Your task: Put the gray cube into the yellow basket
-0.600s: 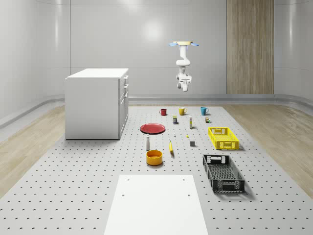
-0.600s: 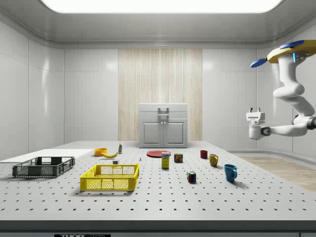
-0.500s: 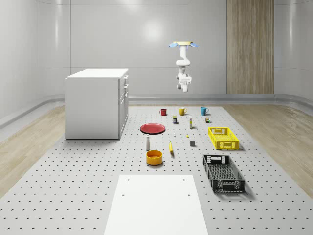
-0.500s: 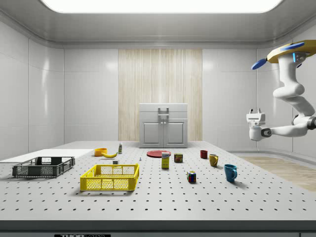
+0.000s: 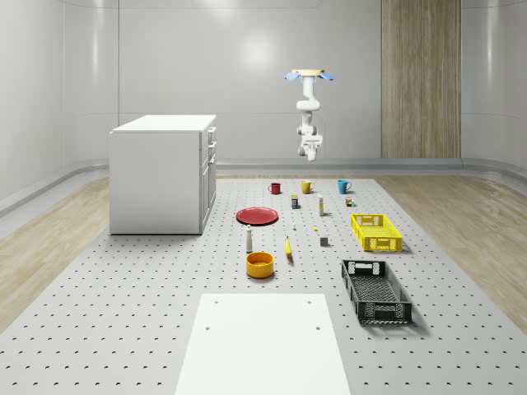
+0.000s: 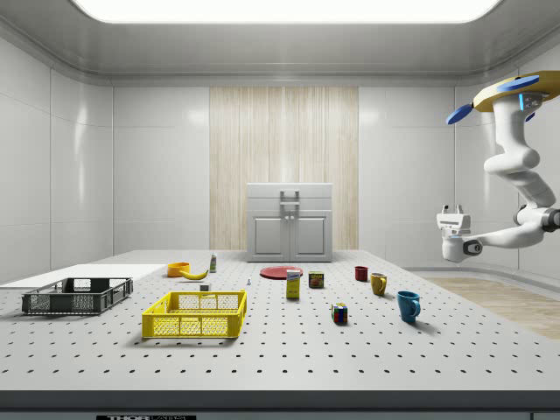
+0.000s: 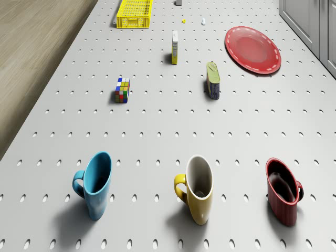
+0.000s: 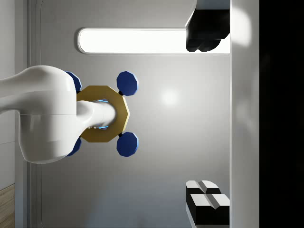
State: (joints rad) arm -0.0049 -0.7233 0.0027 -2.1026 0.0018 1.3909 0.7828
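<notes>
We see our gripper (image 6: pixel 451 210) raised high in the air, pointing upward, at the far end of the table (image 5: pixel 148 313) beyond the row of mugs. In the wrist view its two dark fingertips (image 8: pixel 205 202) stand far apart, so the jaws are wide and hold nothing.

Our arm (image 6: pixel 516 166) hangs folded under the drone (image 5: pixel 310 75), which hovers well above that same far edge, near the back wall.

Directly below and ahead of us stand the blue mug (image 7: pixel 96 184), the yellow mug (image 7: pixel 197 188) and the red mug (image 7: pixel 282 197). Past them lie the colour-puzzle cube (image 7: pixel 122 90), a tin (image 7: pixel 212 80) and the red plate (image 7: pixel 253 49).

The gray cube (image 5: pixel 324 241) rests on the table well away from our gripper, far below it and toward the near side, just beside the yellow basket (image 5: pixel 375 231), on its side toward the whole-scene view's left. The black crate (image 5: pixel 375 290) sits nearer the camera.
</notes>
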